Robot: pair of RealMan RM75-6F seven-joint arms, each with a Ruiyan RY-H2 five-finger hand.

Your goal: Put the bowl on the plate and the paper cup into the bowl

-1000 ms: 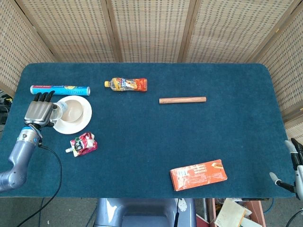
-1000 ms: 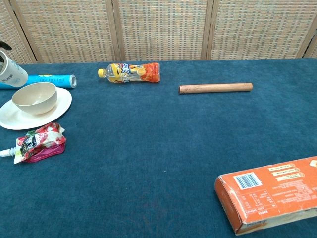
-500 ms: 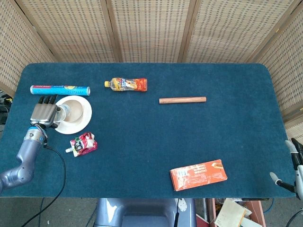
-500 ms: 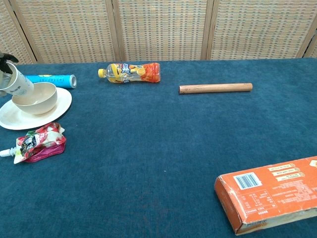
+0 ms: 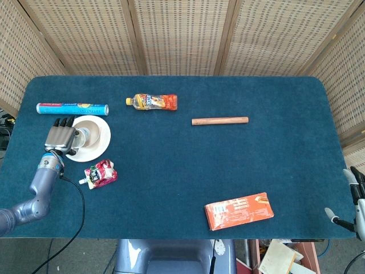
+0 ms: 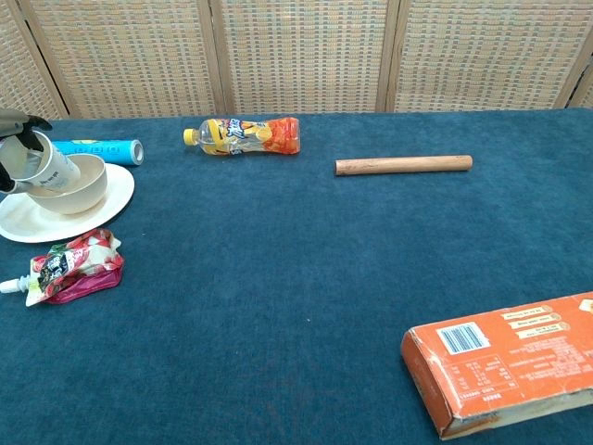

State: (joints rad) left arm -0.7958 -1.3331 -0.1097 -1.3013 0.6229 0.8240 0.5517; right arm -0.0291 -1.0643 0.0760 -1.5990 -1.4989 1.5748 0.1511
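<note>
Over round plate (image 6: 102,199) | left hand (image 5: 60,137) grips tilted paper cup (image 6: 48,165) w/ base in smooth bowl (image 6: 82,190)

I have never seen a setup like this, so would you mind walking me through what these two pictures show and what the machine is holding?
This is a two-armed robot with human-like hands, working at a table covered in blue cloth. One picture looks down from its head, the other looks forward from its chest.

Its left hand holds a paper cup, tilted, over a bowl that already sits on a plate. The right hand shows only at the table's edge, holding nothing.

Also on the cloth lie a blue tube, a drink bottle, a wooden stick, a red pouch and an orange box.
</note>
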